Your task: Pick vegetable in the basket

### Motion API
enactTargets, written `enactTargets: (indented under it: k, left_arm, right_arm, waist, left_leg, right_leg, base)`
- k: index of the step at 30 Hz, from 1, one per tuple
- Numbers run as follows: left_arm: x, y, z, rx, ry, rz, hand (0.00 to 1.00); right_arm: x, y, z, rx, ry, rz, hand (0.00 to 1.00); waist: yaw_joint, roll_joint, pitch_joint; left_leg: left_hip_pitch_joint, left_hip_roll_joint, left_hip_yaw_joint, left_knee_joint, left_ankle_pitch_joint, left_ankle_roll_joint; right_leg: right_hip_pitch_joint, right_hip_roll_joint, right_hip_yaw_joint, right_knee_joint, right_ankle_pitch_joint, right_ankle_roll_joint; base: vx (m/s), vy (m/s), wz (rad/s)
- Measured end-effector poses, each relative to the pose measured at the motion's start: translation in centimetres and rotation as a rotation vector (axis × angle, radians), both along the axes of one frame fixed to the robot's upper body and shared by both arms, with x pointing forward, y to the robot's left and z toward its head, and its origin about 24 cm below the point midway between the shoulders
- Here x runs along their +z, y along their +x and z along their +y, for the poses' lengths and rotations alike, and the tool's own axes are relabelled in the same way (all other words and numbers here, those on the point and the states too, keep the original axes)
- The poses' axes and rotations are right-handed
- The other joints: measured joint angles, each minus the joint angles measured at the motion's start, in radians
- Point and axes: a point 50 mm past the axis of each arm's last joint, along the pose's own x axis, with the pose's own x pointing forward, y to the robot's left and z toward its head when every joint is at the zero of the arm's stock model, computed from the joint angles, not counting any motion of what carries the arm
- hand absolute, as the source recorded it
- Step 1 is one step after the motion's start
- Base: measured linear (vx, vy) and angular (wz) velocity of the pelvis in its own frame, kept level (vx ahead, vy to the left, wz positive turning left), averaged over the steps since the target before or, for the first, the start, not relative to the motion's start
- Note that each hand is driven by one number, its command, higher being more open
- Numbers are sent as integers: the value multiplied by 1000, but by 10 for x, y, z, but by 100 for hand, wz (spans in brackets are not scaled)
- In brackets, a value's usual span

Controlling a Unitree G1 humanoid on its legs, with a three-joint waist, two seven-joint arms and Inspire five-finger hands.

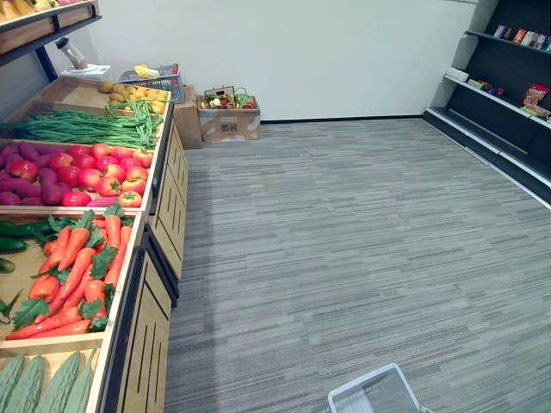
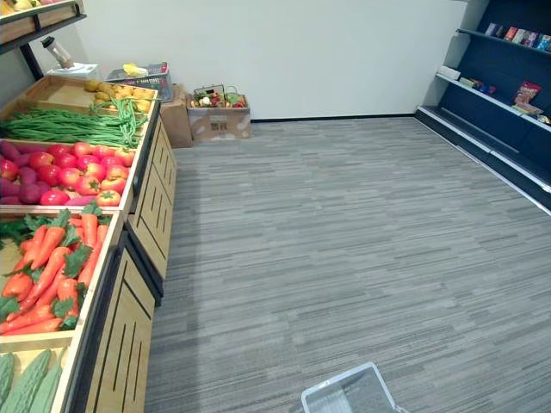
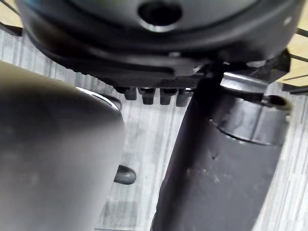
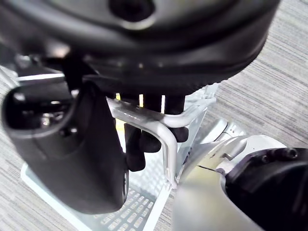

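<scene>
A wooden produce stand (image 1: pixel 142 284) runs along the left. Its bins hold carrots (image 1: pixel 77 267), tomatoes (image 1: pixel 103 176), green beans (image 1: pixel 86 127), cucumbers (image 1: pixel 17 232) and bumpy green gourds (image 1: pixel 43 383). A white plastic basket (image 1: pixel 372 389) hangs low over the carpet near me, with something yellow visible inside it. In the right wrist view my right hand (image 4: pixel 86 159) is curled round the basket's white wire handle (image 4: pixel 166 125), with the mesh bottom (image 4: pixel 130 211) showing below. My left hand (image 3: pixel 221 168) hangs over the carpet beside the stand, fingers relaxed and holding nothing.
A cardboard box (image 1: pixel 228 120) of goods sits against the back wall. A grey wire basket (image 1: pixel 155 79) rests at the stand's far end. Dark shelving (image 1: pixel 508 95) lines the right wall. Grey carpet (image 1: pixel 344 241) spreads between the stand and the shelving.
</scene>
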Motion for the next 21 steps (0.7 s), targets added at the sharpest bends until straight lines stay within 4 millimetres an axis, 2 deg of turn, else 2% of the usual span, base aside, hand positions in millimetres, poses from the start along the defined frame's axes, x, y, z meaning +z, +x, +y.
enactTargets:
  k: [4, 5, 8, 10, 11, 13, 15, 17, 18, 20, 21]
  left_arm:
    - [-2, -4, -7, 71, -21, 12, 100]
    - [-3, -3, -12, 46, -21, 6, 100]
    - [-2, -2, -13, 43, -22, -2, 100]
    - [-2, -1, -12, 47, -20, -9, 100]
    - [-1, 1, -11, 33, -14, -21, 100]
    - [0, 4, -12, -16, -3, -30, 100]
    - [1, 9, -12, -39, 0, -45, 100]
    - [3, 11, -6, -41, 6, -42, 100]
    - [3, 11, -5, -41, 6, -37, 100]
    - [3, 14, -6, -43, 1, -36, 100]
    - [3, 13, -6, -42, 0, -32, 100]
  right_arm:
    - [0, 4, 0, 30, -11, 15, 0]
    - [0, 8, -2, 63, -37, 29, 0]
    - [0, 8, -1, 68, -30, 36, 0]
    - [0, 10, 0, 68, -26, 32, 0]
    - [1, 13, -1, 64, -27, 23, 0]
    - [2, 19, -1, 54, -21, 5, 0]
    - [3, 31, 2, 81, -18, -25, 0]
    - [4, 34, 5, 96, -13, -33, 0]
    - [3, 32, 4, 101, -12, -27, 0]
    - [4, 30, 3, 87, -8, -25, 0]
    - [4, 31, 4, 73, 2, -26, 0]
  waist:
    - [-1, 12, -7]
    - [1, 26, -9]
    - [5, 24, -7]
    - [15, 27, -4]
    - [22, 24, 4]
    - [23, 21, 6]
    - [23, 17, 21]
    - [20, -7, 38]
    - [18, -9, 38]
    - [10, -7, 38]
    - [6, 0, 39]
  left_leg:
    - [5, 9, -9, -20, 1, -2]
    - [18, 18, -19, -9, 4, -6]
    - [16, 19, -10, 37, 2, -8]
    - [5, 21, 1, 78, -10, -8]
    - [-5, 22, -3, 129, -32, 15]
    - [7, 25, -34, 147, -99, 24]
    - [16, 25, -35, 131, -138, 4]
    - [15, 3, -40, 134, -133, 14]
    - [16, 1, -46, 133, -133, 18]
    - [20, 4, -70, 124, -145, 43]
    - [21, 14, -75, 116, -147, 45]
  right_leg:
    - [3, -3, -43, 0, -14, -11]
    - [30, -7, -98, 1, -27, -14]
    - [44, -6, -83, 15, -33, -9]
    - [11, -2, -73, 105, -73, -4]
    - [-34, -6, -72, 230, -128, -3]
    - [-99, -6, -79, 399, -205, -3]
    - [-142, -13, -81, 481, -234, 1]
    - [-145, -35, -78, 484, -238, 8]
    - [-143, -38, -77, 479, -237, 10]
    - [-170, -27, -71, 509, -250, 23]
    - [-181, -14, -63, 493, -253, 17]
  base:
    - [-77, 16, 22]
    - [-31, 22, 26]
    - [35, 28, -2]
    - [33, 34, -22]
    - [-20, 49, -22]
    - [-77, 73, -16]
    - [-83, 65, -14]
    - [-119, 70, 0]
    - [-79, 65, 15]
    - [-9, 20, 17]
    - [12, -37, 17]
